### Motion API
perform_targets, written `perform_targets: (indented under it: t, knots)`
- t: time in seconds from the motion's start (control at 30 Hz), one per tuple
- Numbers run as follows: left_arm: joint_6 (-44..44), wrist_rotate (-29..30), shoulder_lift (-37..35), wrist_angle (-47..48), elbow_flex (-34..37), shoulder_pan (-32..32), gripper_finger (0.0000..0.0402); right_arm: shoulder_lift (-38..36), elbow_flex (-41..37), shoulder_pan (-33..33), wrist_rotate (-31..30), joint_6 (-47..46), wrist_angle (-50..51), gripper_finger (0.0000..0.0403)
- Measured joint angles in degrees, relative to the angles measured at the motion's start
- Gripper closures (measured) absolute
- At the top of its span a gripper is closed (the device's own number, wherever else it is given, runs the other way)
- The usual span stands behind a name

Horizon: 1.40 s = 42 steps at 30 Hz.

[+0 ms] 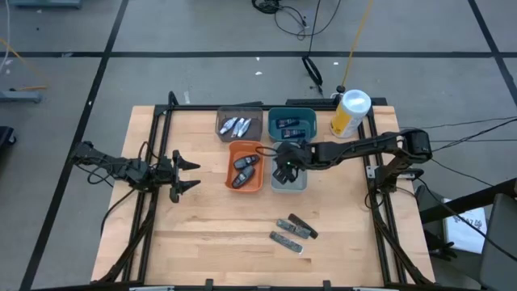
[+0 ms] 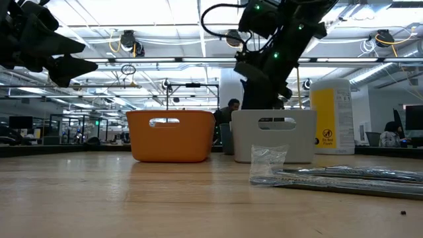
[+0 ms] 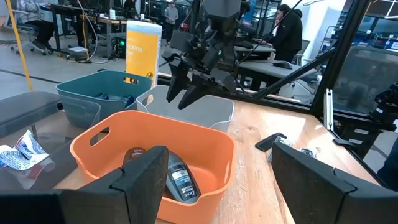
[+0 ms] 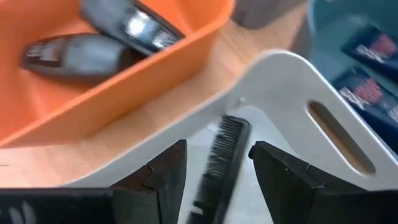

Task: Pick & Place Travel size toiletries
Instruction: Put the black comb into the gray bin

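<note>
R gripper (image 1: 284, 166): held over grey bin (image 1: 300, 184), frame centre in high view; fingers spread, nothing pinched. A black comb-like bar (image 4: 217, 163) is seen btwn the fingers in the R wrist view, blurred, apparently loose and dropping or lying in the grey bin; which cannot be told.

Orange bin (image 1: 257, 187): just left of grey bin; 2 grey ovals (image 1: 243, 171) inside.

Teal bin (image 1: 272, 114): above grey bin; blue tubes (image 1: 292, 125) inside.

Dark bin (image 1: 222, 115): upper centre-left; white tubes (image 1: 235, 125) inside.

Bars (image 1: 292, 231): 3 packets on bare table, lower centre, well apart from bins; judged still to be placed.

Canister (image 1: 350, 112): upper right; not task stock.

L gripper (image 1: 184, 175): waiting at left of frame, fingers spread, empty.

Step in hand, judged: release into grey bin. Fingers to be kept apart, wrist lifted straight up clear of bin rim before swinging to lower-centre packets; orange bin wall to be avoided.
</note>
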<state>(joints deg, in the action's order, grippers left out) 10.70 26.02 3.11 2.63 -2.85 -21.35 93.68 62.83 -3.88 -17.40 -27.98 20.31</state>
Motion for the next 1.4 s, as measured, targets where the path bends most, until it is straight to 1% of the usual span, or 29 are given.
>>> perform_targets:
  t: [0.07,0.13,0.2,0.27,0.4,0.5,0.7,0.77,0.83,0.93,1.03,1.13,1.27,1.33,1.4]
  knots:
    - [0.0,0.0,0.0,0.0,0.0,0.0,0.0119,-1.4,0.0,0.6,1.4,1.9,-0.9,0.0225]
    - [0.0,0.0,0.0,0.0,0.0,0.0,0.0119,-2.7,0.1,1.4,2.7,3.6,-3.9,0.0228]
    - [0.0,0.0,0.0,0.0,0.0,0.0,0.0119,-4.8,0.1,2.7,2.7,5.6,-4.6,0.023]
    - [0.0,0.0,0.0,0.0,0.0,0.0,0.0119,-6.8,0.0,4.4,2.7,8.0,-7.4,0.0232]
    - [0.0,0.0,0.0,0.0,0.0,0.0,0.0119,-11.3,0.1,9.5,2.6,12.2,-11.4,0.0233]
    - [0.0,-0.4,0.0,0.0,0.0,0.0,0.0119,-13.6,0.0,14.6,2.5,13.3,-13.9,0.0224]
    - [0.0,-0.5,0.0,0.0,0.0,0.0,0.0119,-12.8,0.3,25.2,2.2,12.8,-23.7,0.0196]
    - [0.0,-0.5,0.0,0.0,0.0,0.0,0.0119,-10.7,2.0,28.3,1.1,12.6,-23.7,0.0192]
    - [0.0,-0.5,0.0,0.0,0.0,0.0,0.0119,-8.9,4.4,31.2,-1.0,12.6,-20.5,0.0192]
    - [0.0,-0.5,0.0,0.0,0.0,0.0,0.0119,-5.8,10.9,34.2,-4.7,12.3,-14.6,0.0199]
    - [0.0,-0.5,0.0,0.0,0.0,0.0,0.0119,-3.2,17.5,36.4,-6.7,9.9,-3.2,0.0209]
    - [0.0,-0.5,0.0,0.0,0.0,0.0,0.0119,0.2,22.6,37.0,-6.7,4.1,9.4,0.0219]
    - [0.0,-0.5,0.0,0.0,0.0,0.0,0.0119,3.1,23.8,36.5,-6.2,-9.4,26.9,0.023]
    - [0.0,-0.5,0.0,0.0,0.0,0.0,0.0119,4.7,22.6,36.0,-4.0,-15.3,35.2,0.0235]
    - [0.0,-0.5,0.0,0.0,0.0,0.0,0.0119,6.2,20.5,35.1,-1.1,-19.0,39.8,0.0238]
